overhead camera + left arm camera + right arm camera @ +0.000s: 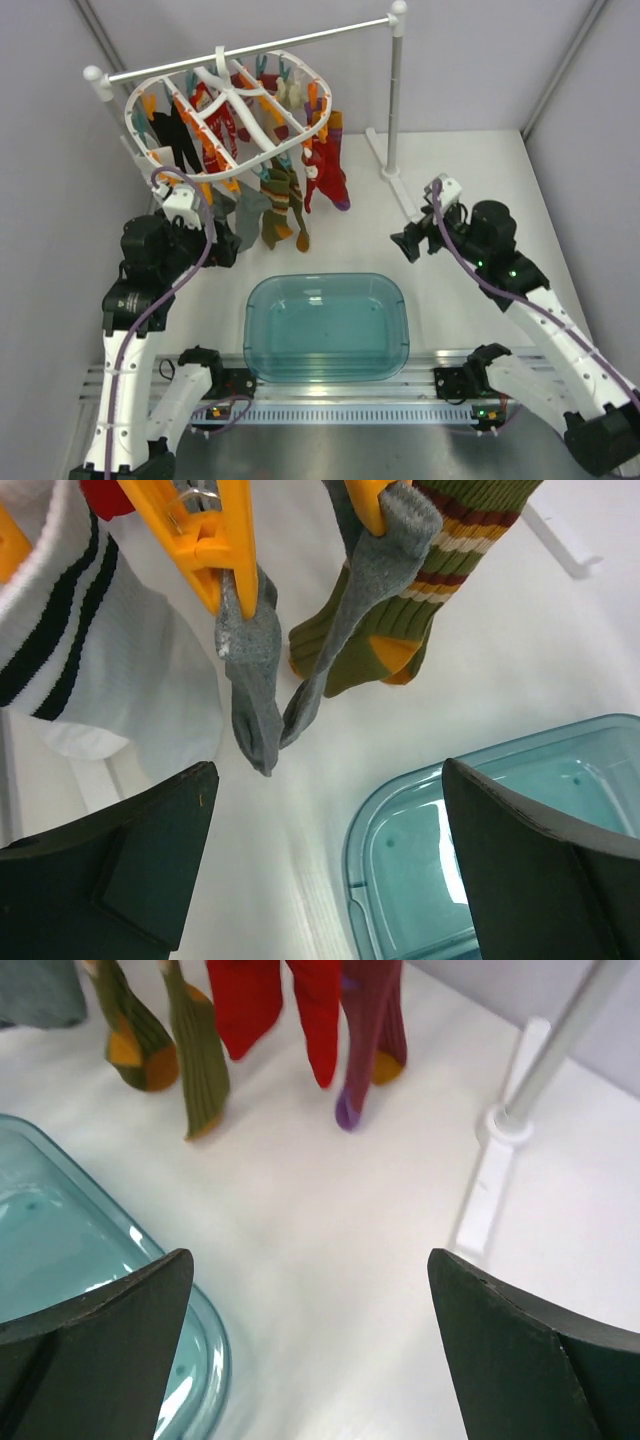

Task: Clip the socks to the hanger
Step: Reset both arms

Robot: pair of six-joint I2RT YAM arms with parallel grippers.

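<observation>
The two grey socks (255, 680) hang toe-down from orange clips (215, 540) on the near rim of the white hanger (230, 110), above the table (450, 180) just past the far left corner of the teal tub (326, 327). Their toes nearly meet (whether they touch is hard to say). Right beside them, also past the tub's far edge, hangs an olive striped sock (440, 560); a white sock (90, 650) with black bands hangs on their other side, farther from the tub. The hanger itself hooks on a white rail (250, 48) well beyond the tub.

The left gripper (328, 780) sits off the tub's far left corner, just short of the grey socks, its jaws spread wide with nothing between them. The right gripper (310, 1260) sits off the tub's far right corner, jaws equally wide and empty, facing red socks (280, 1000).
</observation>
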